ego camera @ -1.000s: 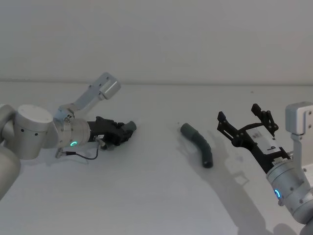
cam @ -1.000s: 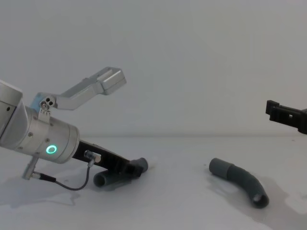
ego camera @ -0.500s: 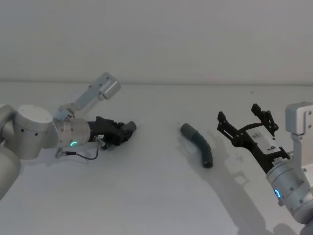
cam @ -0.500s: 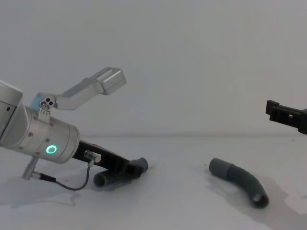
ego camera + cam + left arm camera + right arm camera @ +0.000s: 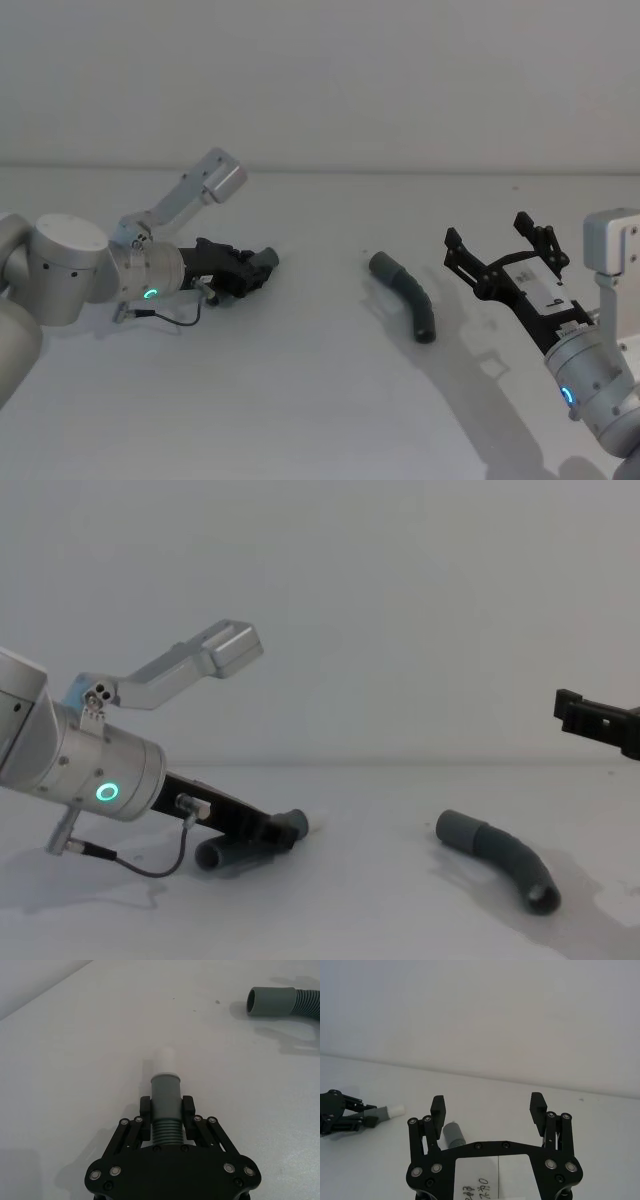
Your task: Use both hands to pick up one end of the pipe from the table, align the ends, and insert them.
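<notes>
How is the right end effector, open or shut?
Open: the right end effector is spread wide and grips nothing.

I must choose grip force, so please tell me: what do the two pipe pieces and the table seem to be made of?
The held pipe piece, in the left end effector: likely matte grey plastic; ribbed body suggests flexible hose, with smooth cuff and whitish tip. The free pipe piece: same look. The table: white, slightly glossy, perhaps laminate; faint sheen shows.

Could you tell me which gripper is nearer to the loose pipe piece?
Right. The right gripper hangs open above and to the right of the loose pipe piece; the left gripper is farther off, shut on the other piece.
</notes>
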Available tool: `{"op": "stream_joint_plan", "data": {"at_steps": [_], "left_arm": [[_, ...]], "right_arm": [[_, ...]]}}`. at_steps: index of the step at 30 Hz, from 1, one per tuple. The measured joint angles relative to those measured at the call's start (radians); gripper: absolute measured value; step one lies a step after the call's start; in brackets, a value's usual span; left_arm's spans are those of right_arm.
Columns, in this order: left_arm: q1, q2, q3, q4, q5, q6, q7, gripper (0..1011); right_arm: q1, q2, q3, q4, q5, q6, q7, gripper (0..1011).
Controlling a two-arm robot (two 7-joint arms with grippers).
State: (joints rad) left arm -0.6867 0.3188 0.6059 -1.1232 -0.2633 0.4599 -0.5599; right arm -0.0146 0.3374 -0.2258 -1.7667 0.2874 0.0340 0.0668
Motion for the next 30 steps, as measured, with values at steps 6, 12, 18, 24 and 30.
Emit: {"op": "stream_joint_plan", "data": {"at_steps": [6,12,18,24,30], "left_arm": [[0.000,0.000,0.000,0.000,0.000,0.000,0.000,355],[0.000,0.000,0.000,0.000,0.000,0.000,0.000,355],[0.000,0.000,0.000,0.000,0.000,0.000,0.000,355],[0.000,0.000,0.000,0.000,0.000,0.000,0.000,355],[0.000,0.000,0.000,0.000,0.000,0.000,0.000,355]], "right_arm": [[0.000,0.000,0.000,0.000,0.000,0.000,0.000,1001],[0.000,0.000,0.000,0.000,0.000,0.000,0.000,1001],[0.000,0.000,0.000,0.000,0.000,0.000,0.000,1001],[0.000,0.000,0.000,0.000,0.000,0.000,0.000,1001],[0.000,0.000,0.000,0.000,0.000,0.000,0.000,1001]]}}
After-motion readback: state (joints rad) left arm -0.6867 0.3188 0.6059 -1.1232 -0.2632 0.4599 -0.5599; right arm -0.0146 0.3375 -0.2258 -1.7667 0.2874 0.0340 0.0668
